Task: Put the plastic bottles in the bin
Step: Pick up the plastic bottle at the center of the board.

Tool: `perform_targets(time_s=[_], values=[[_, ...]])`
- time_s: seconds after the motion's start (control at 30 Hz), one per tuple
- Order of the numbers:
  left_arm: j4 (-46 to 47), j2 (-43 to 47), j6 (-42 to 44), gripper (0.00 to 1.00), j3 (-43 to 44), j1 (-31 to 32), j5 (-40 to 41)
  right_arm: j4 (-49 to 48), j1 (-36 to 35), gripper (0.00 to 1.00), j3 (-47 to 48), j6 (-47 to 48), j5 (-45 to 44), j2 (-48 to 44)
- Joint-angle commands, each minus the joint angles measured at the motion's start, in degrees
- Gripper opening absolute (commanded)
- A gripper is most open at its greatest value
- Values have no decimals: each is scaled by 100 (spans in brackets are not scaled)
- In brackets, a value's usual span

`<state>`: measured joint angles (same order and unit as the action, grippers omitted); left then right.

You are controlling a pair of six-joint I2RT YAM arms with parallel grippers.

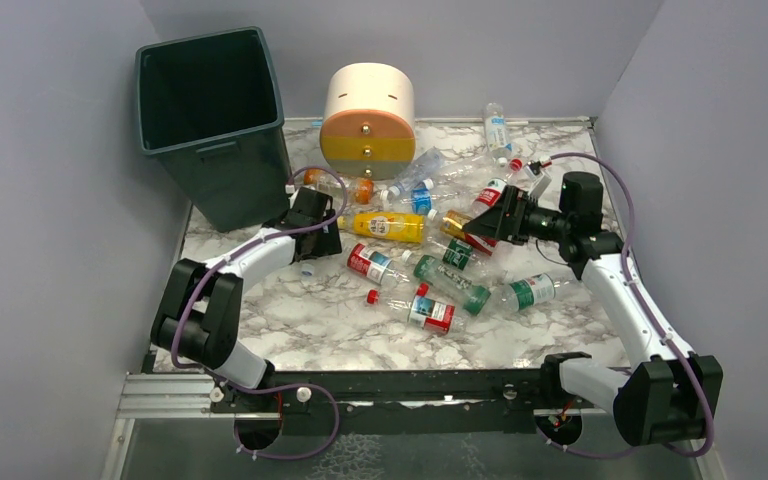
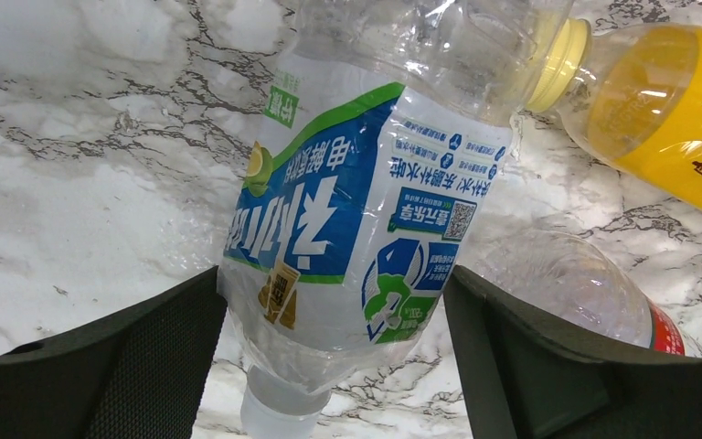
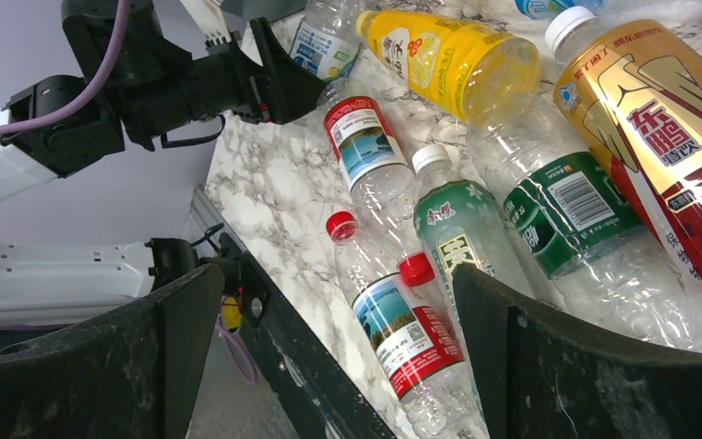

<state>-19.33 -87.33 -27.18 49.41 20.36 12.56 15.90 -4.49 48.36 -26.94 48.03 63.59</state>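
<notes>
My left gripper [image 1: 312,232] is shut on a clear bottle with a blue and green label [image 2: 366,210]; both fingers [image 2: 146,366] press its sides just above the white cap, low over the marble. A yellow bottle [image 2: 676,101] [image 1: 390,227] lies right beside it. The dark green bin [image 1: 235,180] stands just behind the left gripper, at the back left. My right gripper [image 1: 482,226] hangs open above the pile with nothing between its fingers [image 3: 548,366]. Under it lie a red-labelled bottle [image 3: 402,338], a green one [image 3: 462,229] and a red and gold one [image 3: 658,128].
A round cream, orange and yellow drawer unit [image 1: 367,115] stands at the back centre. Several more bottles are scattered across the marble table [image 1: 290,320], including an orange one [image 1: 340,185] near the bin and a clear one [image 1: 497,128] by the back wall. Walls close three sides.
</notes>
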Motion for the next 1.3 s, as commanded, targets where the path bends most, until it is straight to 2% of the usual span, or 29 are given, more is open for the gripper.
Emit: perform_targets(time_s=[0.0,0.13,0.33,0.43,0.97,1.27], values=[[147,11,-32,89,42,107,332,-147,19,100,-122,23,-24,-7],[149,76,-11,82,71,141,371,-220,18,100,-190,-19,-18,23],[136,174,10,63,97,183,409,-231,18,100,-182,-23,15,31],[91,242,-4,59,127,209,374,-213,18,99,-184,-14,28,15],[-774,1228,-25,58,689,358,135,-201,14,99,-197,-76,58,-123],[-1163,1540,-78,58,1420,481,-418,-238,19,99,-230,-136,75,-162]])
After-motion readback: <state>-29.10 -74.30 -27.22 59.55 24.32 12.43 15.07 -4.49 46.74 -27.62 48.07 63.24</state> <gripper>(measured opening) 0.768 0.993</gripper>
